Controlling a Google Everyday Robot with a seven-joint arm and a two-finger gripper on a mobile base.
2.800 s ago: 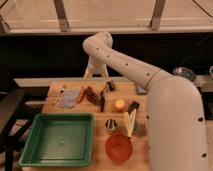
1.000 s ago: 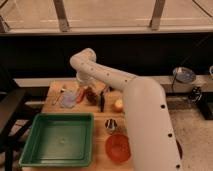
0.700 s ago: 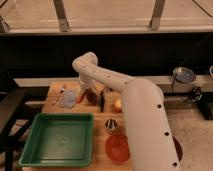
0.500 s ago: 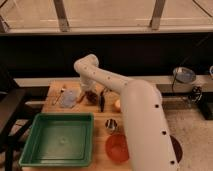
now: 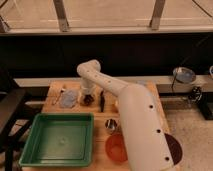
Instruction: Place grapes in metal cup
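The grapes (image 5: 89,100) are a small dark reddish cluster lying on the wooden table (image 5: 52,90), left of a black-handled utensil (image 5: 101,100). My gripper (image 5: 88,93) hangs from the white arm's bent wrist, straight down over the grapes and right at them. It covers part of the cluster, and I cannot tell whether it touches them. The metal cup (image 5: 110,124) stands upright, small and shiny, nearer the front of the table, to the right of the grapes and close to my forearm.
A green tray (image 5: 59,137) fills the front left of the table. An orange bowl (image 5: 116,148) sits in front of the cup. A bluish transparent item (image 5: 69,97) lies left of the grapes. The white arm (image 5: 137,120) covers the table's right side. A metal bowl (image 5: 183,75) stands off to the right.
The arm has swung from the table's back edge leftward and down, so the gripper has come from above the table to the grapes. The cup and bowl have not moved.
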